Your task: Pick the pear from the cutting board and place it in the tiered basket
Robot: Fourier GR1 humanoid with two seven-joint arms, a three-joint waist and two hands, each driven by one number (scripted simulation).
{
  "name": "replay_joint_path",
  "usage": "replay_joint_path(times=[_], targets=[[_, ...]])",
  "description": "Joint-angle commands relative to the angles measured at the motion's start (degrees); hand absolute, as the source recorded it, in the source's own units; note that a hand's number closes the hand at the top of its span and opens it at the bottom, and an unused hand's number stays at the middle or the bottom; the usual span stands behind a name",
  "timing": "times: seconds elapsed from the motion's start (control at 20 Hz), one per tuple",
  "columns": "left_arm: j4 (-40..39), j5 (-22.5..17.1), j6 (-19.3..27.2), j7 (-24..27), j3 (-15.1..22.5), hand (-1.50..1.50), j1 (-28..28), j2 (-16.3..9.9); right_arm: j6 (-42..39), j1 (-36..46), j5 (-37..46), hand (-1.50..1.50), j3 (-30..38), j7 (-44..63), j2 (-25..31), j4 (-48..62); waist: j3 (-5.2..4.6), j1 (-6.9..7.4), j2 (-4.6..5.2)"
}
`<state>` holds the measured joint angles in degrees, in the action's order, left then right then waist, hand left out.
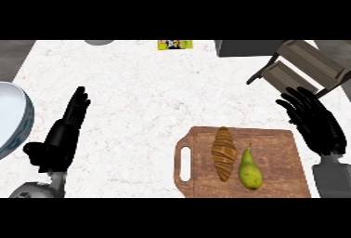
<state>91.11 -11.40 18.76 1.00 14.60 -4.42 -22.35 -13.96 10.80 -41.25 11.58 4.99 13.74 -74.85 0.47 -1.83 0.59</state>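
A green pear (249, 170) lies on the wooden cutting board (281, 158) at the lower right, its stem pointing away from me. Beside it on the left lies a brown croissant (224, 152). The tiered basket (302, 65), grey-brown with two slatted levels, stands at the upper right. My right hand (315, 123) hovers open over the board's far right corner, fingers spread, between the basket and the pear. My left hand (63, 135) is open at the left, fingers straight and pointing away, holding nothing.
A large pale blue bowl (12, 118) sits at the left edge next to my left hand. A yellow packet (175, 44) and a grey round object (100, 42) lie at the counter's far edge. A dark grey block (240, 47) stands behind the basket.
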Motion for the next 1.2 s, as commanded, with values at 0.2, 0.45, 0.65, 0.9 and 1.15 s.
replay_joint_path(times=[0.2,0.45,0.65,0.9,1.15], targets=[[-2.09,5.14,4.97,-0.31,3.25,0.0,-3.36,5.47,-31.61,-6.42,-19.72,-1.5,7.74,8.09,12.16,9.38,-0.33,0.97,-0.46],[-1.53,5.73,4.81,0.06,4.24,0.0,-2.25,5.94,-37.23,-5.89,-9.33,-1.5,8.12,9.07,25.25,3.6,-0.44,1.46,-0.71],[-2.43,4.78,3.77,-0.62,3.27,0.0,-3.57,5.53,-41.02,-2.32,2.97,-1.5,6.66,8.89,32.02,-6.09,-0.58,1.92,-0.8],[-2.88,5.33,4.54,-0.66,3.29,0.0,-4.2,6.61,-42.88,0.2,14.49,-1.5,3.88,9.57,35.58,-17.05,-0.51,1.97,-0.77],[-6.1,6.73,5.05,-1.29,4.13,0.0,-7.39,9.35,-37.68,4.18,21.48,-1.5,-3.52,15.24,33.66,-24.76,-0.53,2.26,-0.52]])
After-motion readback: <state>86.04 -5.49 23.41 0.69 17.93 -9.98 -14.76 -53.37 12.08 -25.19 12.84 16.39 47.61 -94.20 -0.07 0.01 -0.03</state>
